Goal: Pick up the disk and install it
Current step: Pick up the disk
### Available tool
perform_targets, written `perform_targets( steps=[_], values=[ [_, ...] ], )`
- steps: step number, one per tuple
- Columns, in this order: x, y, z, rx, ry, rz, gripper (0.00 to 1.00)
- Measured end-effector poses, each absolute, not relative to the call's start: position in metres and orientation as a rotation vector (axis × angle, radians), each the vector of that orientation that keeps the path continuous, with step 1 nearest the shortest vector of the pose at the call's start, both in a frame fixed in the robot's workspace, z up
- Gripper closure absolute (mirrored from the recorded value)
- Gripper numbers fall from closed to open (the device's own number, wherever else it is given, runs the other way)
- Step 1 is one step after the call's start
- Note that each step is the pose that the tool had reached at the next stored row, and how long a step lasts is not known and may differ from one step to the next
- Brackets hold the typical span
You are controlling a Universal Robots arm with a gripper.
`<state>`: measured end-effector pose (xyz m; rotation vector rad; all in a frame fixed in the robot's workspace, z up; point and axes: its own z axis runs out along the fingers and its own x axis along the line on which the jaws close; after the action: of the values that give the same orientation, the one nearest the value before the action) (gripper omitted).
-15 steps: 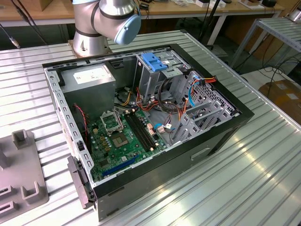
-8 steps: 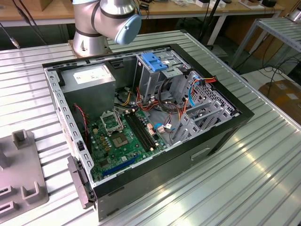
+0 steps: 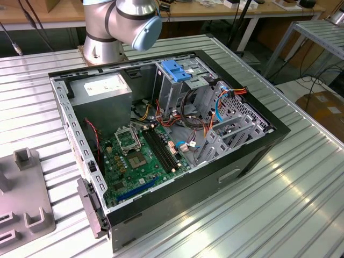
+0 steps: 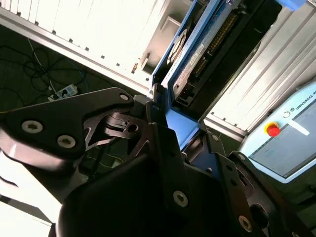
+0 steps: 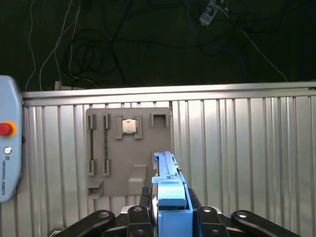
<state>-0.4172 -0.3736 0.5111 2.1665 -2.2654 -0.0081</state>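
The gripper (image 5: 170,210) is closed on the disk (image 4: 197,54). In both wrist views its black fingers (image 4: 160,136) press against the two sides of the drive's bright blue carrier rail, and nothing else sits between them. The disk stands edge-on in the grip, with one end clamped between the fingers and the rest running out past the fingertips. In the second wrist view its grey metal face and pale label show along that free length. In the first wrist view a grey fixture tray (image 5: 148,143) lies far beyond the fingertips on the ribbed metal table (image 5: 247,158). It holds a small square chip (image 5: 129,126) and narrow strips, and the disk is clear of it and not touching it. A pale blue pendant (image 5: 7,158) with a red button rests on the same table, off to one side of the fingers. By this evidence the pick-up looks complete, because the drive is carried in the grip rather than resting on any surface. The installation is what remains. In the exterior view the open computer case (image 3: 252,156) waits with its tall grey drive cage (image 3: 169,88) and the blue bracket (image 3: 176,70) on top. I cannot tell how far the case is from the fingers.
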Motion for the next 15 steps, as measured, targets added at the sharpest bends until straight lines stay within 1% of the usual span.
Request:
perform_targets(
  steps=[15],
  values=[
    [-0.372, -0.374, 0.511, 2.166, -2.265, -0.008, 0.63]
  ],
)
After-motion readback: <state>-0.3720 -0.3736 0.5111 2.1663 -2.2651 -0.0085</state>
